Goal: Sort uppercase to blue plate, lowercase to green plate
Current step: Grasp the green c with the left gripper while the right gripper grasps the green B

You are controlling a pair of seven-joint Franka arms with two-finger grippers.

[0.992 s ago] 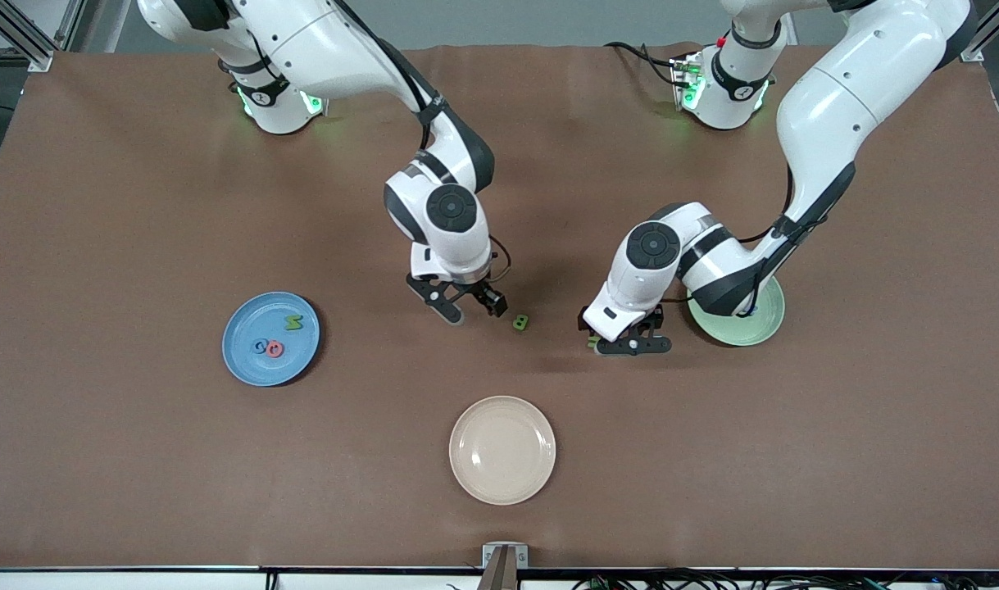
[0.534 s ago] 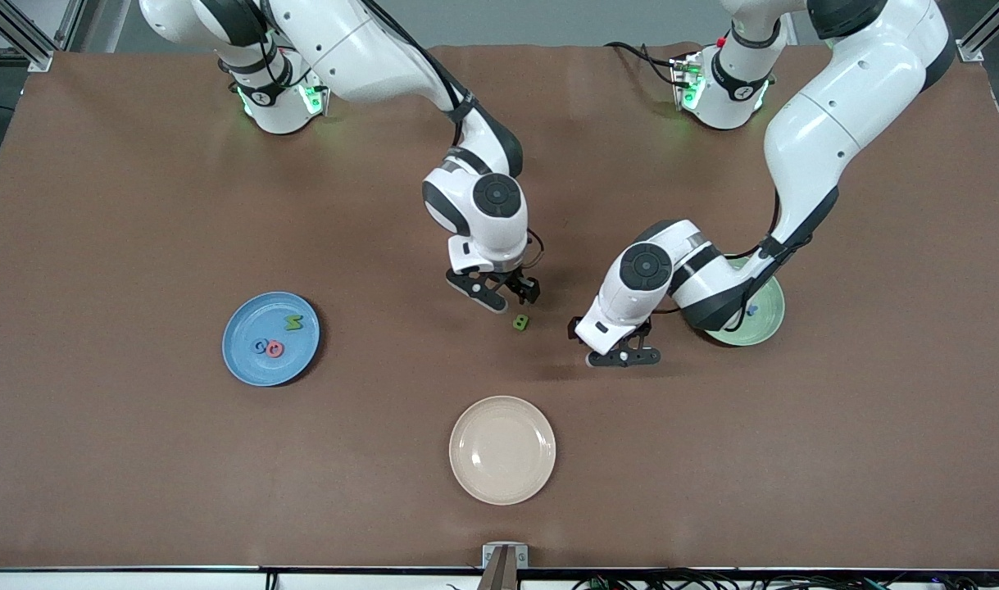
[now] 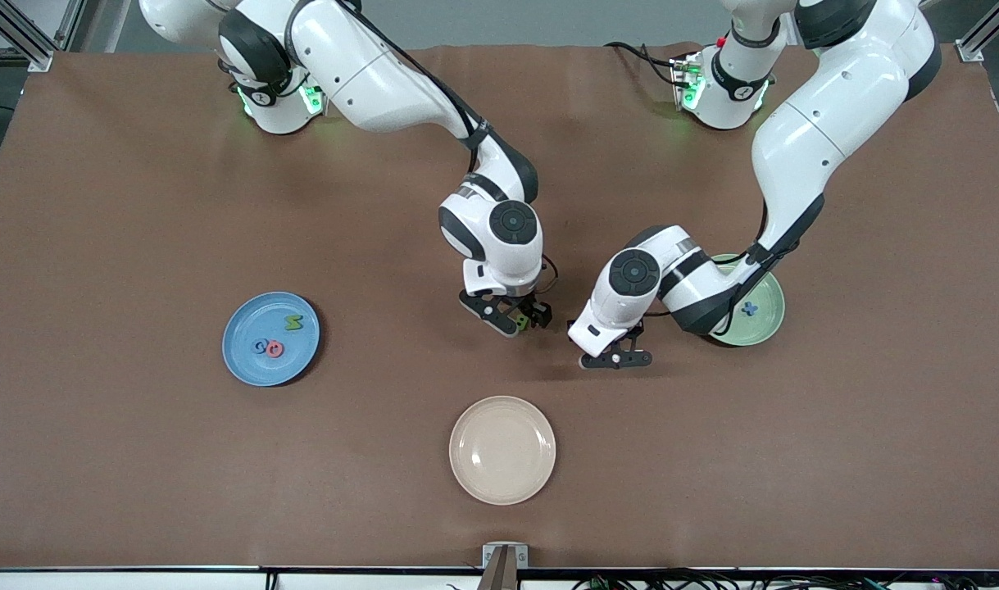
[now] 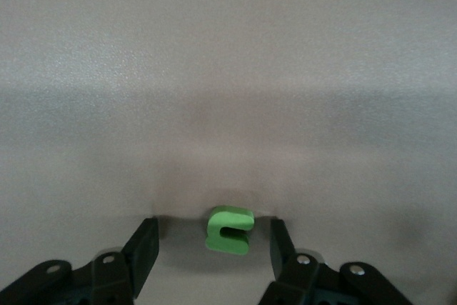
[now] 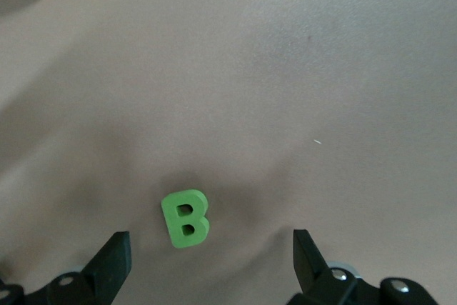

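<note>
My right gripper [image 5: 211, 262], fingers apart, hovers with a green letter reading "B" [image 5: 186, 218] between them, while my left gripper [image 4: 213, 255] brackets a green "n" [image 4: 229, 230] without touching it.

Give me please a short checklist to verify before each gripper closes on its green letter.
1. Green n/u piece lies on the table between the fingers of the left gripper: ok.
2. Left gripper's fingers have not touched the piece; a gap shows on both sides: ok.
3. Green B lies between the fingers of the right gripper: ok, though it sits much closer to one finger.
4. Right gripper is open wide enough for the B: ok.
5. Green plate has free room for the n/u piece: ok, though the left arm covers part of it.
6. Blue plate has free room for the B: ok.
</note>
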